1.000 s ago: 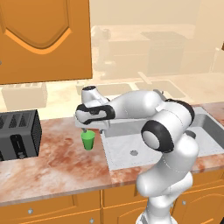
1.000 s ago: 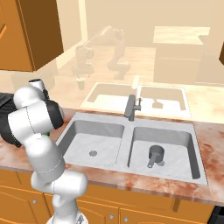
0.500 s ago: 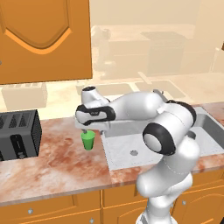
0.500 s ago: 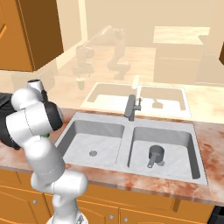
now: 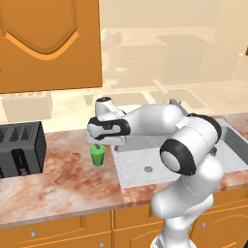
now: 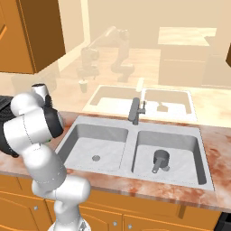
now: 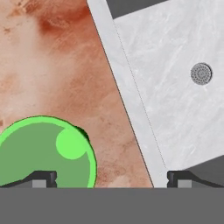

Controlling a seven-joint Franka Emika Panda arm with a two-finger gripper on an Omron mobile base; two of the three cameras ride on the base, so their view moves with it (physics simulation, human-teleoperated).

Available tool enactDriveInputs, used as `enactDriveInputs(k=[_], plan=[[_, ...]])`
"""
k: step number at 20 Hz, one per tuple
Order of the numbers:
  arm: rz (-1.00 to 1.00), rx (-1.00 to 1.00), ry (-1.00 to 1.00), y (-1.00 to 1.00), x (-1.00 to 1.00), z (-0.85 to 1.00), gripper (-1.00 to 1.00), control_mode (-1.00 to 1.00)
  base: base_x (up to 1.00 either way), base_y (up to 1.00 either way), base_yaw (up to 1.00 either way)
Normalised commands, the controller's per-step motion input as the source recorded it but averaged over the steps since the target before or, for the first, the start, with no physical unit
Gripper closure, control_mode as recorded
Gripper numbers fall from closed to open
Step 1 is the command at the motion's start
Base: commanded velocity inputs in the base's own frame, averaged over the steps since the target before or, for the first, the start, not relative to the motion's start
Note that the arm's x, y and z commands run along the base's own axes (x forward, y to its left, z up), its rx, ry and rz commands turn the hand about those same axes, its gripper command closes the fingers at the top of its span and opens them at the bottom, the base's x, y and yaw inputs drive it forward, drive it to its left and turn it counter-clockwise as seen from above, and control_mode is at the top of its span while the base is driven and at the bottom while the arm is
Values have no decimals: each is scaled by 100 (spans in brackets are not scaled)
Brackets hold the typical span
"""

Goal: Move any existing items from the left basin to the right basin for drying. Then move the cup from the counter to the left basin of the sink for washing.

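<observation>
Green plastic marks the cup (image 5: 98,155), which stands upright on the marbled worktop (image 5: 58,179), just left of the sink (image 6: 201,155) rim and right of the black toaster (image 5: 19,149). Directly above it hangs the hand (image 5: 97,145), its fingers spread wide and gripping nothing. In the hand view the cup (image 7: 43,153) is seen from above, its round mouth at the lower left, with one fingertip (image 7: 41,177) over the cup's near edge and the other over the sink's rim strip; the cup is therefore off to one side of the gap rather than centred in it. I cannot tell whether that fingertip touches the cup.

Beyond the rim lies the left basin (image 6: 85,143), bare metal with its small round drain (image 7: 201,73). The dark grey pot (image 6: 160,159) sits in the right basin (image 6: 189,151), upright, its short handle pointing toward the near wall. A grey faucet (image 6: 135,110) stands at the far edge between the two basins.
</observation>
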Motion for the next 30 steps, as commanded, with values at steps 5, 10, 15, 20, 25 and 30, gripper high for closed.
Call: enactDriveInputs(k=[5, 10, 15, 20, 25, 30], plan=[[0, 0, 1, -2, 0, -12, -100, -100, 0, 0, 0], [0, 0, 2, 0, 1, -10, -100, -100, 0, 0, 0], [0, 0, 3, 0, 1, -9, -100, -100, 0, 0, 0], [0, 0, 4, 0, 2, -12, -100, -100, 0, 0, 0], [0, 0, 4, 0, 3, -11, -100, -100, 0, 0, 0], [0, 0, 5, 1, 1, -11, -100, -100, 0, 0, 0]])
